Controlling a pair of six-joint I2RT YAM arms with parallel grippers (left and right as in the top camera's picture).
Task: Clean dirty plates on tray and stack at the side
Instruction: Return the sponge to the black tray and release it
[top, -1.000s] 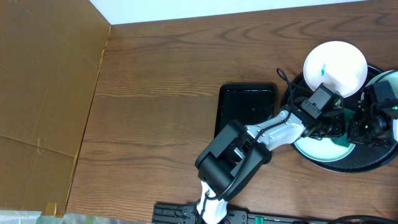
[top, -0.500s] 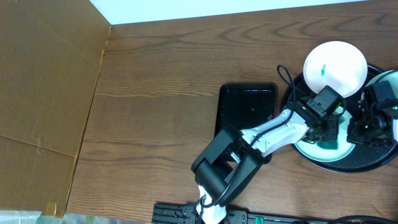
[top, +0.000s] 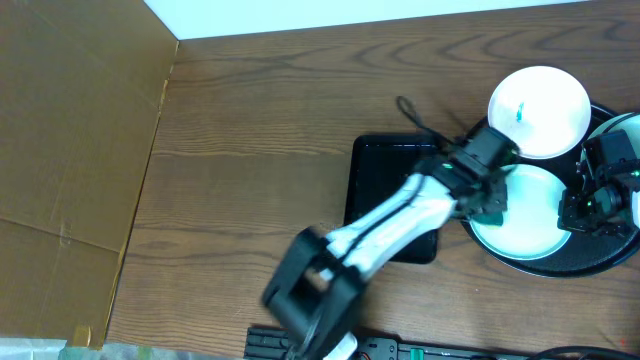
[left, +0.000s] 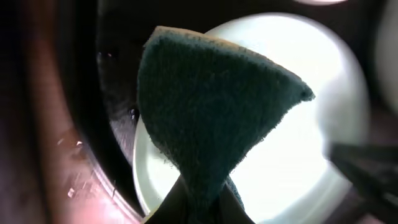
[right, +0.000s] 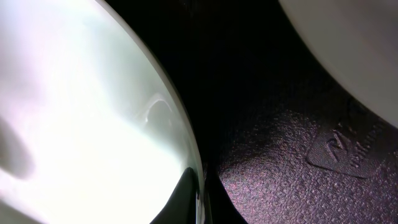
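wooden table (top: 250, 150) | round tray (top: 560, 268) holds white plates (top: 538, 110) | left gripper (left: 199, 208) pinching sponge (left: 211, 118) | right gripper (top: 590, 205): cannot tell

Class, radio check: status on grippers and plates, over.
Left gripper shut on green sponge, over lower plate. Right gripper at that plate's rim, grip unclear. Upper plate sits on round tray.

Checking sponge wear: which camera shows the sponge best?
Left wrist: the sponge fills the frame, pinched at its lower end, above a plate. Overhead shows just a green scrap over the plate. Right wrist shows none.
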